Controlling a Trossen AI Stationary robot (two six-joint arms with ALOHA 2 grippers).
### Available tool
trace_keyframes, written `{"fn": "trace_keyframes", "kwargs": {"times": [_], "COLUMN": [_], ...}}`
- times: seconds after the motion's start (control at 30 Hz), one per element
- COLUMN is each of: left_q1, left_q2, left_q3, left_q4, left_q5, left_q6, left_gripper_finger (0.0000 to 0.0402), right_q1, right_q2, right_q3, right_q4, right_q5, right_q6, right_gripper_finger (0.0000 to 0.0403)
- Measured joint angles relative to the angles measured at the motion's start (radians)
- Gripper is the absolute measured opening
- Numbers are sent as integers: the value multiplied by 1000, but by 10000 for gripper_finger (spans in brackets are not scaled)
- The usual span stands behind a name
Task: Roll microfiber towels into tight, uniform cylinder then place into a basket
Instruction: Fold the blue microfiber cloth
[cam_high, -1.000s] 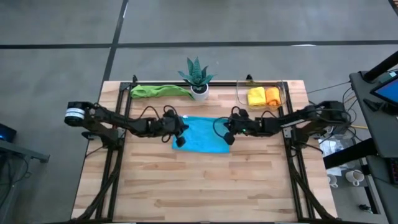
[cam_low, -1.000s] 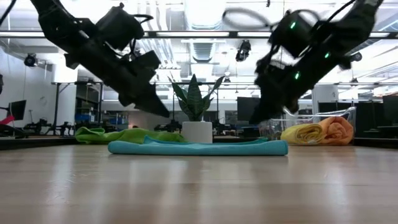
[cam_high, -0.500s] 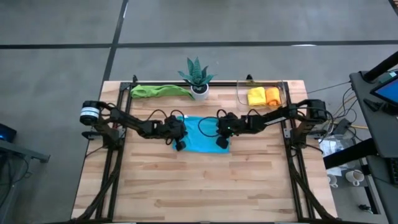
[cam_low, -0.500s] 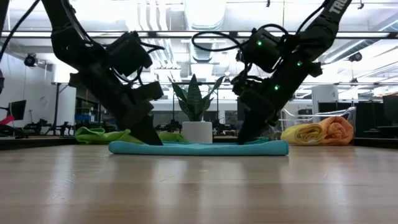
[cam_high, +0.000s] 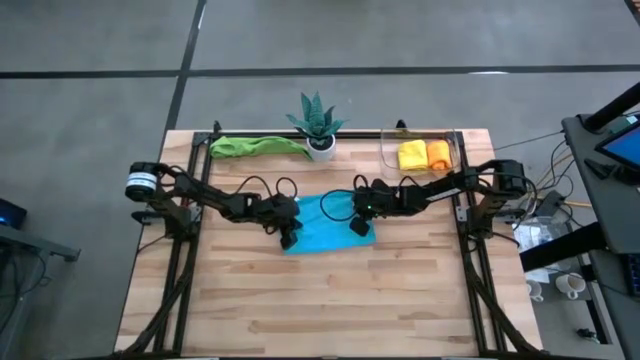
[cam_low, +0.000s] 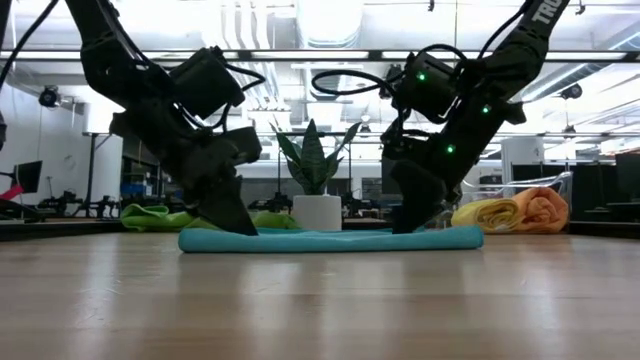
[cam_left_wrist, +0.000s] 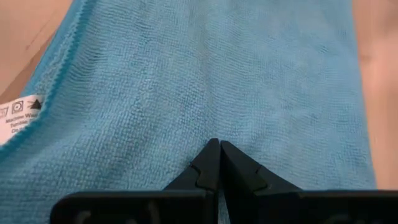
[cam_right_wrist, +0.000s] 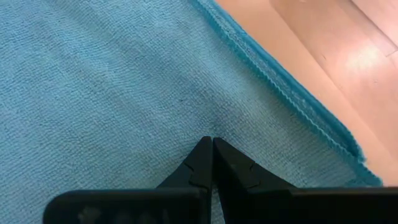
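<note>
In the high view, the left gripper (cam_high: 288, 236), jaws clenched with nothing between them, presses its tips on the left edge of the light blue towel (cam_high: 326, 222) at the frame's centre. The right gripper (cam_high: 357, 224), likewise clenched, presses the towel's right side. At upper right, the clear basket (cam_high: 456, 150) holds yellow and orange rolls.

We see a light wooden slatted worktop (cam_high: 330, 290) standing on a grey concrete floor (cam_high: 90, 60) crossed by dark seams, and beyond its far edge a large hall with bright ceiling lights (cam_low: 325, 15), exposed ducts and dark monitors (cam_low: 400, 175).
</note>
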Motion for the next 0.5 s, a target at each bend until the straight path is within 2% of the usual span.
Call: {"fn": "trace_keyframes", "kwargs": {"times": [0.13,0.27,0.4,0.5], "left_q1": [-1,-5,-22,-27], "left_q2": [-19,-79,-148,-164], "left_q3": [-2,-8,-10,-12], "left_q4": [-9,-57,-99,-109], "left_q5": [-4,-59,-222,-348], "left_q6": [70,100,118,120], "left_gripper_finger": [0,0,0,0], "right_q1": [0,12,50,88], "right_q2": [-4,-53,-124,-151], "right_q3": [3,4,-3,-12], "right_q4": [-4,-6,-3,-5], "right_q5": [1,7,0,-79], "right_q6": [8,0,-25,-58], "right_gripper_finger": [8,8,8,8]}}
